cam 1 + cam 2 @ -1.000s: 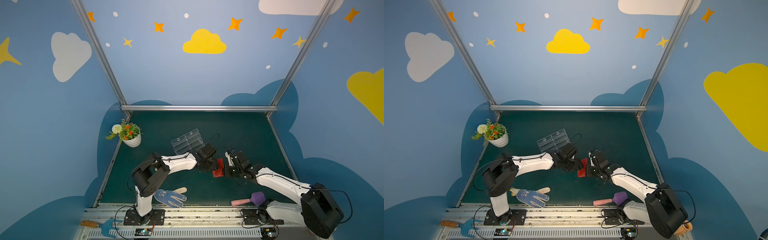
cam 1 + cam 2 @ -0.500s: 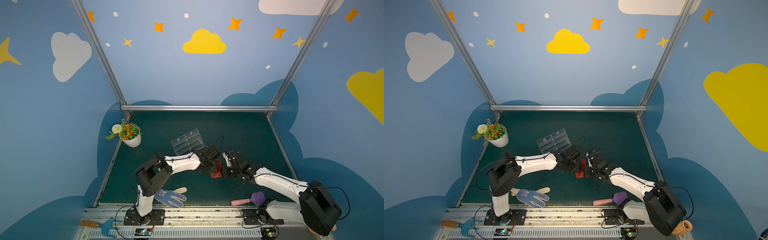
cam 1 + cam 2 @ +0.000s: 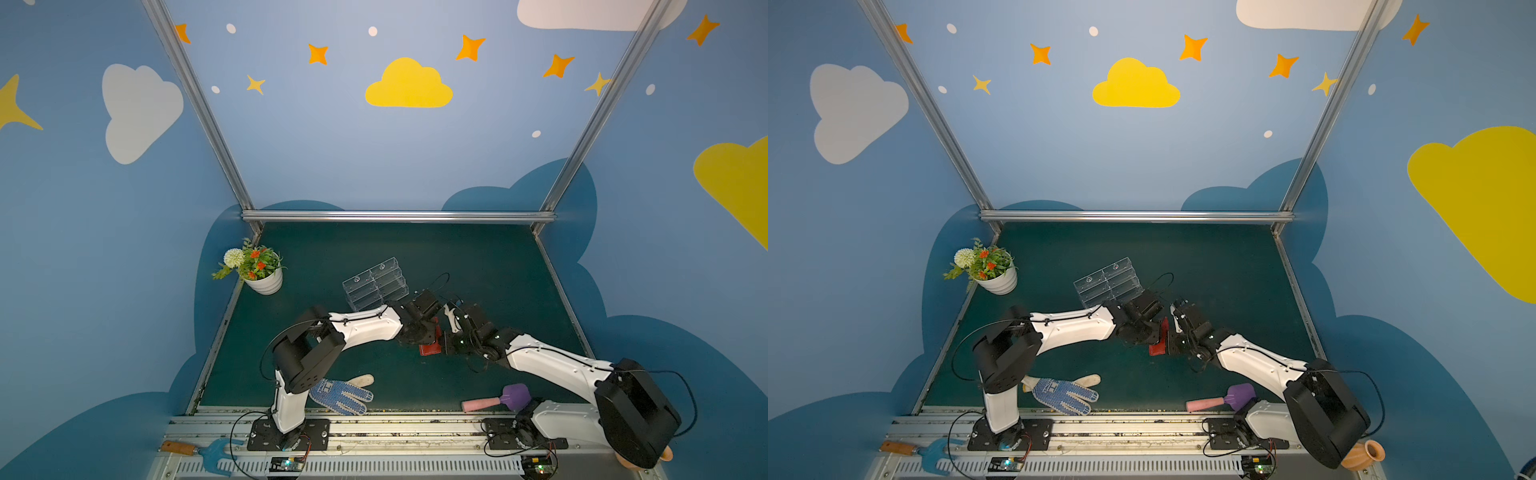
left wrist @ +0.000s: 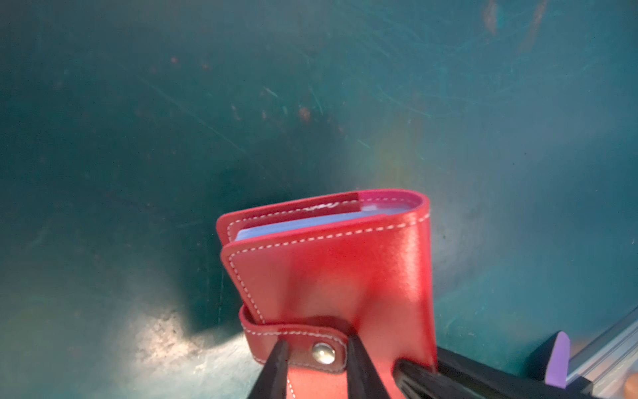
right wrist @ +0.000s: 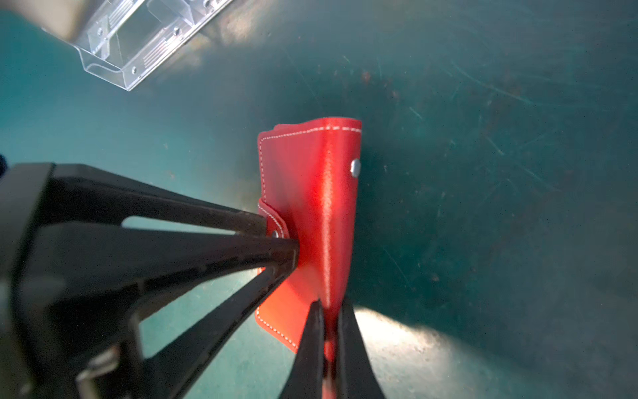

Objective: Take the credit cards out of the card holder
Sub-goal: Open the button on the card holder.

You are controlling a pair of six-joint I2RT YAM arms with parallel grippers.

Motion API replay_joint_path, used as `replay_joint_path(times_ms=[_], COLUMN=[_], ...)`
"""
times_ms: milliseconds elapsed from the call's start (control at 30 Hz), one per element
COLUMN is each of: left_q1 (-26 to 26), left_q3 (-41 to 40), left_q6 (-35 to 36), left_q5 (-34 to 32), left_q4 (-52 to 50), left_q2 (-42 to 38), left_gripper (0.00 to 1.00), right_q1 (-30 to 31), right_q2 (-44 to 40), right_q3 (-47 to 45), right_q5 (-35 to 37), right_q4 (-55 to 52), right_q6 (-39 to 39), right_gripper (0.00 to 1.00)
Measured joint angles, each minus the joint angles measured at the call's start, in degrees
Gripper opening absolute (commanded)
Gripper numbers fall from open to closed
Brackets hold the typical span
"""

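The right tool (image 5: 329, 309) is clenching the red card holder (image 3: 430, 348) over the worktop (image 3: 374, 249), at 5 o'clock from the clear stand (image 3: 374, 284), while the left tool (image 4: 317, 345) is straddling its snap strap (image 4: 297, 336), grip unclear.

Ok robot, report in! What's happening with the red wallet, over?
Right gripper shut on the red leather card holder, at its edge. Left gripper astride its snap strap, grip unclear. Holder closed, card edges showing. Strap in the way.
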Motion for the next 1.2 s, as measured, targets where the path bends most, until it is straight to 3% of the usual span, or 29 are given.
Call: replay_joint_path(times_ms=[233,467,967,1200], left_q1=[0.0,0.11,2.75,2.86], left_q3=[0.33,-0.94,-13.38,-20.2], left_q6=[0.24,0.11,-3.19,-6.78], left_q5=[-0.48,-0.63,-1.44,2.43], left_q4=[-0.52,0.35,4.09,9.73], left_q2=[0.0,-1.14,-9.94,-13.38], left_gripper=[0.04,0.04,0.04,0.04], right_q1=[0.04,0.04,-1.46,-1.6], right_q2=[0.02,0.09,0.7,1.9], right_q3=[0.0,0.0,0.83,2.95], right_q5=[-0.04,0.09,0.15,0.28], right_q4=[0.26,0.39,-1.77,-3.78], right_q6=[-0.66,-1.25,-3.28,-6.08], right_gripper=[0.0,0.0,0.0,0.0])
